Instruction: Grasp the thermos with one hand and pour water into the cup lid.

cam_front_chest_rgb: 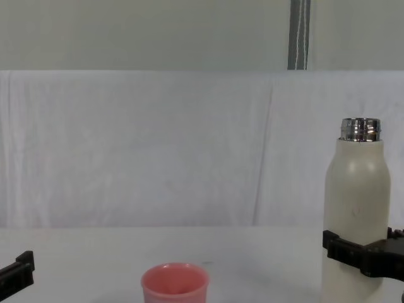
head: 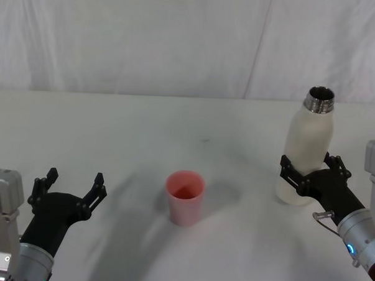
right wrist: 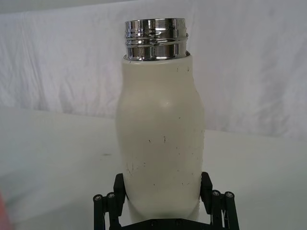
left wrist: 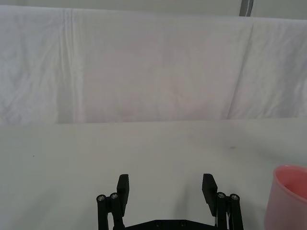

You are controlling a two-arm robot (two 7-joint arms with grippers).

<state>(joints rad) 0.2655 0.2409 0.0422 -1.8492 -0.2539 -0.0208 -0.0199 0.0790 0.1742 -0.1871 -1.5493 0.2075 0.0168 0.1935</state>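
Clamping the lower body of the thermos (head: 307, 143) between its black fingers, the right gripper (head: 310, 173) holds the cream bottle upright at the table's (head: 144, 132) right side, steel neck uncapped. The pink cup lid (head: 185, 196) stands well apart at centre, and the left gripper (head: 67, 191) rests spread and empty at lower left. With the grip so low, the tall bottle could swing or slip when tilted, spilling water beside the narrow cup.
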